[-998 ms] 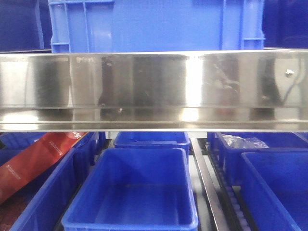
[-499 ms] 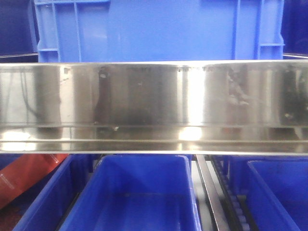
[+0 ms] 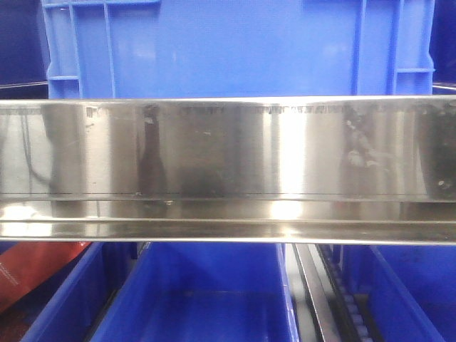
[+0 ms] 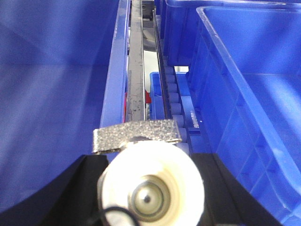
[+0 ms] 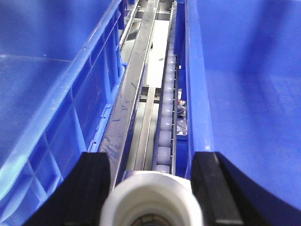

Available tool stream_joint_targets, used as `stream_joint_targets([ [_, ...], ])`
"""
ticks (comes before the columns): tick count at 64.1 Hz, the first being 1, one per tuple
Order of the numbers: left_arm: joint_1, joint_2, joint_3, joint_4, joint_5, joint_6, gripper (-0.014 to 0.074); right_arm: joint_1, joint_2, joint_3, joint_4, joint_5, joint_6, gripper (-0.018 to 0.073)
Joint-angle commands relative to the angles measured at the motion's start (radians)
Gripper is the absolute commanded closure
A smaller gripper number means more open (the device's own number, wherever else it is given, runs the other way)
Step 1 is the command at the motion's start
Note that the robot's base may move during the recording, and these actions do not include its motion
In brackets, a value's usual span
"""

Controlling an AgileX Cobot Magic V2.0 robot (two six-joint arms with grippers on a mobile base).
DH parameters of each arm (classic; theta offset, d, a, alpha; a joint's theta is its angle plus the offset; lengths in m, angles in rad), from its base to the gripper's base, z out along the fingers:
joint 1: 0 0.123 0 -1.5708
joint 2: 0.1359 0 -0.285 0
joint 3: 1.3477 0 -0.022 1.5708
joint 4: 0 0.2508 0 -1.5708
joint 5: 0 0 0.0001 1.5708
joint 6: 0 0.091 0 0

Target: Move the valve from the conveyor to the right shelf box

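- A polished stainless-steel shelf beam fills the front view. A large blue plastic crate stands on the level above it and an open blue plastic bin on the level below. The camera sits close to the rack, probably so that the arms can reach between the levels.
- The left tool hangs over a narrow lane of white plastic rollers between two bins, its black fingers set wide apart.
- A grainy silver metal plate lies between those fingers. It may be part of the valve, but that is uncertain, and whether it is pinched cannot be told.
- The blue box on the right, judged the likely target, sits just beside that tool, so a short sideways move should bring the load over it.
- The right tool is spread and pinches nothing. It sits over a similar lane, seemingly held out of the way.
- The conveyor appears in no view.
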Motion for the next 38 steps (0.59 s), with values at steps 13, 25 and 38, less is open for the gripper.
stream_joint_targets([
  [13, 0.000, -0.008, -0.010, -0.002, -0.056, -0.006, 0.0708, -0.003, -0.013, -0.010, -0.006, -0.060, -0.006, 0.0712],
  [25, 0.000, -0.008, -0.010, -0.002, -0.056, -0.006, 0.0708, -0.003, -0.013, -0.010, -0.006, -0.060, -0.006, 0.0712],
  [38, 0.000, -0.008, -0.010, -0.002, -0.056, -0.006, 0.0708, -0.003, -0.013, -0.010, -0.006, -0.060, -0.006, 0.0712],
])
